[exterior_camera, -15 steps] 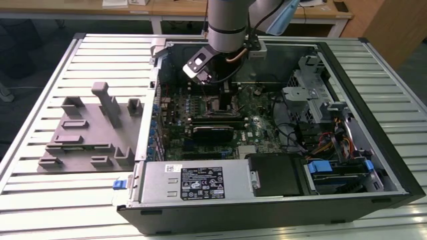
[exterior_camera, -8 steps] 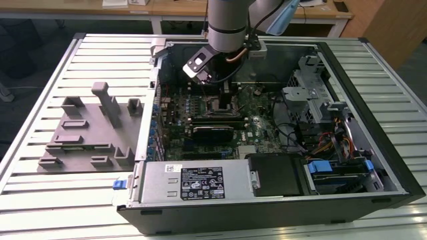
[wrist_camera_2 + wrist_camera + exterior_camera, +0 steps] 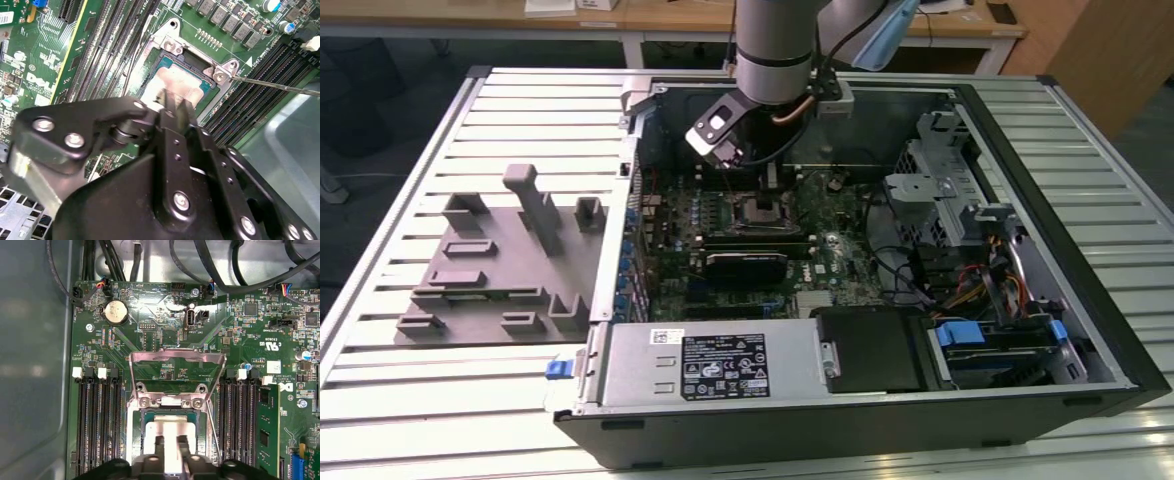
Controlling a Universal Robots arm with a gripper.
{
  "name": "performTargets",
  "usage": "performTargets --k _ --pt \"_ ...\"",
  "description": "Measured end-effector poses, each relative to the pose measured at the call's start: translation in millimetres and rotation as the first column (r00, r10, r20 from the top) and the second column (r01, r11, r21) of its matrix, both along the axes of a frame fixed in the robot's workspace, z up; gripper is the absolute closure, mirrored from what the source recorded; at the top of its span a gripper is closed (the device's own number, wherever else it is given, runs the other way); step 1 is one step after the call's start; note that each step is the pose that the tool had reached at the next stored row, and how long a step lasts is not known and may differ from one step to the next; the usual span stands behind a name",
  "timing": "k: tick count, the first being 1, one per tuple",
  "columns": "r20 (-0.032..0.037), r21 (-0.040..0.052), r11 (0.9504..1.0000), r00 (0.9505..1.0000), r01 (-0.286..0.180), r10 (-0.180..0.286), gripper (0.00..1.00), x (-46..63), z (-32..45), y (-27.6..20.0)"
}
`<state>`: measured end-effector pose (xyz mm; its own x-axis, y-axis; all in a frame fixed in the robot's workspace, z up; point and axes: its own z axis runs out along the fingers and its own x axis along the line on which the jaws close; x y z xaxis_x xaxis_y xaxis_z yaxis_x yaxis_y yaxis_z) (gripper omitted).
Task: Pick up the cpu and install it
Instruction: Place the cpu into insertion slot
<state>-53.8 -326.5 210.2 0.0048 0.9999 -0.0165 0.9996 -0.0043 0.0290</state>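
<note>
Robotics lab bench set up for PC assembly

A robot arm [image 3: 774, 50] reaches over an open PC case [image 3: 720, 440] that lies on its side on a slatted metal table [image 3: 520, 110]. The case's motherboard [image 3: 150, 315], cables [image 3: 961, 280] and power supply [image 3: 707, 365] are all bare to view. A grey fixture tray [image 3: 487, 262] with moulded holders sits just beside the case, at the exterior view's left. Wooden desks [image 3: 667, 15] stand behind the table, as in a shared workroom.
</note>
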Motion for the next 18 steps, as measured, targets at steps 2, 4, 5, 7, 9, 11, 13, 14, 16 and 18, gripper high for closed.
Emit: performTargets --k 2,4,5,7,9,11,13,14,16,18 --pt "0.0000 0.0000 1.0000 1.0000 0.000 0.000 0.82 0.0 0.1 0.0" --pt "0.0000 0.0000 1.0000 1.0000 0.000 0.000 0.88 0.0 0.2 0.0" --pt "0.0000 0.0000 1.0000 1.0000 0.000 0.000 0.89 0.0 0.2 0.0" --pt "0.0000 0.0000 1.0000 1.0000 0.000 0.000 0.89 0.0 0.3 0.0" --pt "0.0000 0.0000 1.0000 1.0000 0.000 0.000 0.89 0.0 0.4 0.0" --pt "-0.0002 -0.0002 1.0000 1.0000 0.000 0.000 0.89 0.0 -1.0 0.0" --pt "0.0000 0.0000 1.0000 1.0000 0.000 0.000 0.89 0.0 -3.1 0.0" --pt "0.0000 0.0000 1.0000 1.0000 0.000 0.000 0.89 0.0 -3.9 0.0" --pt "-0.0002 -0.0002 1.0000 1.0000 0.000 0.000 0.89 0.0 -4.4 -0.1" --pt "0.0000 0.0001 1.0000 1.0000 0.000 0.000 0.89 0.0 -5.3 0.0"
